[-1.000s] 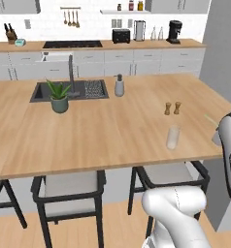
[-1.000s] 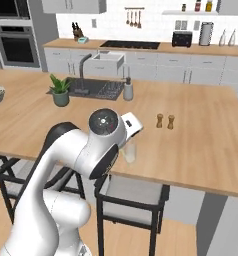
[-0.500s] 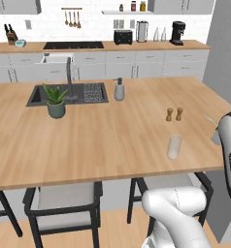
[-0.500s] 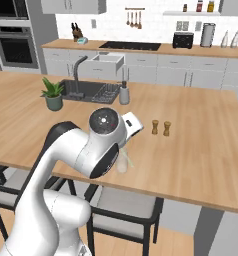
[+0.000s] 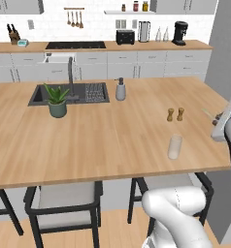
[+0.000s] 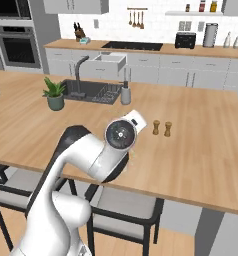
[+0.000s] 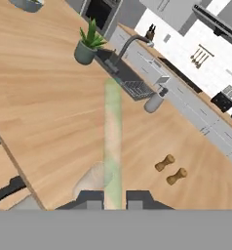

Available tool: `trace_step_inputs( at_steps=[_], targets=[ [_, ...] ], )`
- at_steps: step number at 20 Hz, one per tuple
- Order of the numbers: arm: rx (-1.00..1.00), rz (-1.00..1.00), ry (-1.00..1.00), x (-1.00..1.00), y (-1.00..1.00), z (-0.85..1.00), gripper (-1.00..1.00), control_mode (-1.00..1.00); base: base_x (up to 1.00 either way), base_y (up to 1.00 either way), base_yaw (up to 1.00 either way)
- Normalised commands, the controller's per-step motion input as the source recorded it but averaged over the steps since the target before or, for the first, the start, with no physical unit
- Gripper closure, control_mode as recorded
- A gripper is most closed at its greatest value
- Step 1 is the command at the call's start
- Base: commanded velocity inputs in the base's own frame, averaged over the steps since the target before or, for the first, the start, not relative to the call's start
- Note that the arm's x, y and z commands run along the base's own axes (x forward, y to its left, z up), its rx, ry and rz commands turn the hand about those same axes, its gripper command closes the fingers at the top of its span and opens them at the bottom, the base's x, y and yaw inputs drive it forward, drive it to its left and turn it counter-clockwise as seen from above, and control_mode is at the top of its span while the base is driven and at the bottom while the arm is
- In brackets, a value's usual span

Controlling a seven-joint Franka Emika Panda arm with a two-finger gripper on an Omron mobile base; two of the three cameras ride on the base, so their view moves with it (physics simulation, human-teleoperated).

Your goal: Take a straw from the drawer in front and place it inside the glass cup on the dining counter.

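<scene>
A: What is recorded in the left base view?

B: The glass cup [image 5: 174,147] is found upright near the front edge of the dining counter [image 5: 98,131], with two brown shakers [image 5: 175,115] set behind it and well apart from it. The gripper [image 5: 215,117] is seen at the right edge, above the counter's right end, with the straw [image 5: 208,113] projecting from it as a thin pale line.

A: And the right base view?

B: The cup is largely masked by the arm; little can be judged there. The shakers [image 6: 161,128] and the sink [image 6: 91,91] are noted further back.

A: The hand view?

B: The straw [image 7: 112,141] is seen clamped between the two dark fingertips [image 7: 91,199], running straight away from the camera. The cup [image 7: 93,179] lies just left of the straw's base, not in line with it.

A: What is advised for the step in hand?

B: The carry is judged nearly done. The straw should be brought upright and centred over the cup's mouth before lowering, and the clamp let go only once the lower end is well inside, lest the light cup be tipped.
</scene>
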Motion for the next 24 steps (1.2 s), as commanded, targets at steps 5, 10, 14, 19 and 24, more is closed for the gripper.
trace_step_inputs(
  at_steps=[5, 10, 14, 19, 24],
  targets=[
    [0.14, 0.29, -0.28, 0.45, 0.08, 0.01, 1.0, -1.0, 0.0, 0.0, 0.0],
    [0.2, 0.22, -0.09, 0.57, 0.19, 0.0, 1.0, -1.0, 0.0, 0.0, 0.0],
    [0.21, 0.2, 0.0, 0.37, 0.19, 0.0, 1.0, -1.0, 0.0, 0.0, 0.0],
    [0.18, 0.18, 0.0, 0.04, 0.03, -0.05, 1.0, -1.0, 0.0, 0.0, 0.0],
    [0.1, 0.15, 0.0, 0.08, 0.03, -0.11, 1.0, -1.0, 0.0, 0.0, 0.0]
  ],
)
